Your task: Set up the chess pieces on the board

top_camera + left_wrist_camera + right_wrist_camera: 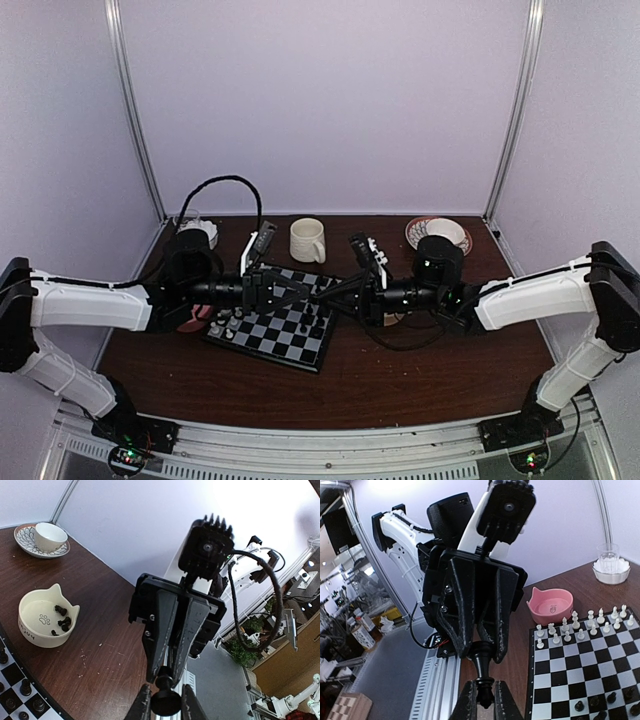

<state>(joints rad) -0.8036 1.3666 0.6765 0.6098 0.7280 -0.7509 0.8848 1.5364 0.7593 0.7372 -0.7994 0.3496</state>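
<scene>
Both grippers meet tip to tip above the right part of the board (270, 357). A black chess piece is held between them. In the left wrist view my left gripper (166, 706) is shut on the piece's round base (166, 700), and the right gripper's fingers (157, 640) close round its top. In the right wrist view my right gripper (484, 702) is shut on the piece's head (483, 690), and its base sits in the left gripper's fingers (460, 630). White pieces (580, 625) stand in rows on the board's left side and black pieces (600, 702) on its right side.
A white cat-ear bowl (47, 617) holds several black pieces (61, 620). An empty pink bowl (551, 605) sits beside the board. A mug (307, 240), a cup on a saucer (438, 233) and a glass dish (198, 230) stand along the back.
</scene>
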